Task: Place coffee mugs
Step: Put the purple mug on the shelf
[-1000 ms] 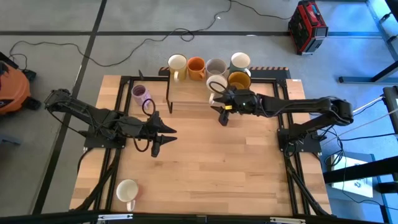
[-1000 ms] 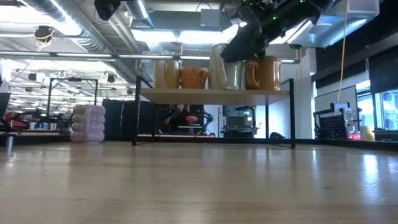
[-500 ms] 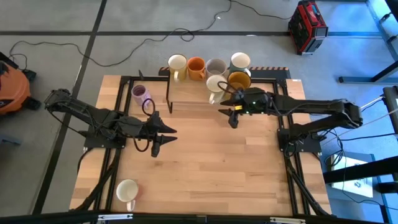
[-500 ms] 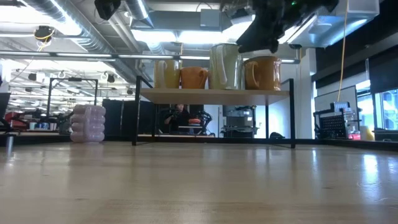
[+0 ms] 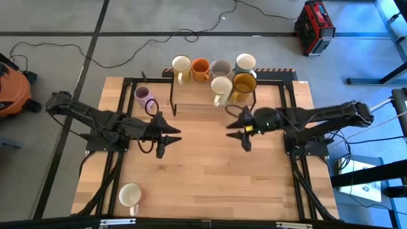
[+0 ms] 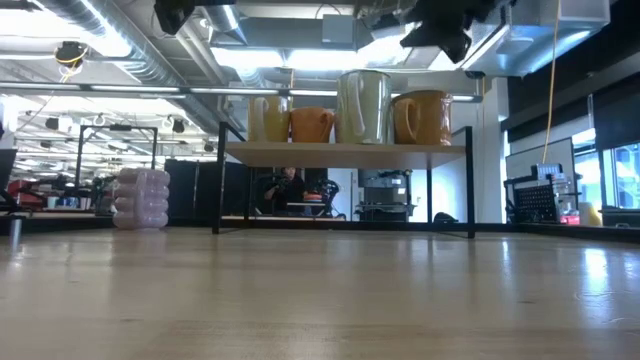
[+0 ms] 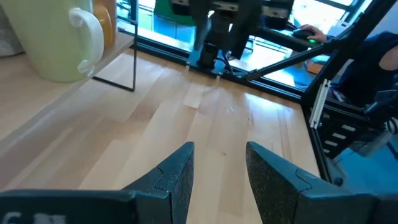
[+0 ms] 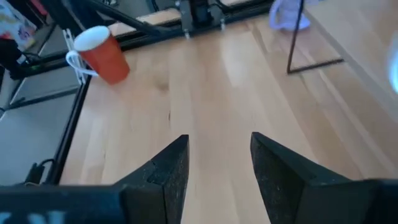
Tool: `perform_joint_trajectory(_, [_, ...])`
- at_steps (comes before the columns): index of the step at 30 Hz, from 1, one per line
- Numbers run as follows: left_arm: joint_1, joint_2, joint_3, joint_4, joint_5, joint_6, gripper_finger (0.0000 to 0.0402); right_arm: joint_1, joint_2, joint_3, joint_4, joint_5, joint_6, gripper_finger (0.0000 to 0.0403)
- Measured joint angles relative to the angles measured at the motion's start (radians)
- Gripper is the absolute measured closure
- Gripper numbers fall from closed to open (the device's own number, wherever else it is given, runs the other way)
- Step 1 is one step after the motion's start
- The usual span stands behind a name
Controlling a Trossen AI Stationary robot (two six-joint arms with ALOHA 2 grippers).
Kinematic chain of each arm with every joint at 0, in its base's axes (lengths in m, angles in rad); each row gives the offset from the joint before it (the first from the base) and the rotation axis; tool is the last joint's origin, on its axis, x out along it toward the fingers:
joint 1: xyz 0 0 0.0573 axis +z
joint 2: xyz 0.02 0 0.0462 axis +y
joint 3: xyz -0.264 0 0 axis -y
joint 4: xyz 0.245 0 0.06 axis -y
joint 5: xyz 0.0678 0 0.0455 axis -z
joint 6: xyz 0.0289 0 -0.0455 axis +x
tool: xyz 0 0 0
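Six mugs stand on their bases on the raised shelf [image 5: 194,97]: cream [image 5: 181,63], orange [image 5: 201,66], grey-beige [image 5: 220,67] and mint-blue [image 5: 245,61] at the back, another cream mug [image 5: 221,84] and the amber one [image 5: 244,82] in front. The lilac mug [image 5: 144,97] stands on the table left of the shelf. A red-orange mug [image 5: 130,194] with a white inside stands near the near left corner. My right gripper [image 5: 238,132] hovers open, nearer than the shelf. My left gripper [image 5: 166,137] waits open at mid-table.
The shelf's black frame legs [image 6: 218,180] stand on the table's far part. Bare wood [image 5: 210,172] lies between the grippers and the near edge. A red case [image 5: 314,27] and cables lie on the floor beyond the table.
My right gripper has drawn back from the front cream mug on the shelf, moving toward the table's near and right edges. That mug now stands upright on the shelf, clear of the fingers.
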Motion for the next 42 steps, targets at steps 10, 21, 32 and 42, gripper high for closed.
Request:
perform_joint_trajectory(10, [-0.001,0.087,0.0,-0.004,-0.021,-0.059,0.0262,0.183,0.005,0.0,-0.049,0.151,0.005,0.0242])
perform_joint_trajectory(21, [0.046,0.074,0.201,-0.477,0.012,-0.279,0.0262,0.237,0.005,0.0,-0.088,0.154,0.023,0.0243])
perform_joint_trajectory(32, [0.197,0.074,0.337,-1.109,0.036,-0.529,0.0262,0.233,0.005,0.0,-0.093,0.252,0.115,0.0243])
perform_joint_trajectory(42, [0.71,0.084,0.21,-1.077,0.167,-0.103,0.0262,0.233,0.005,0.0,-0.094,0.312,0.255,0.0243])
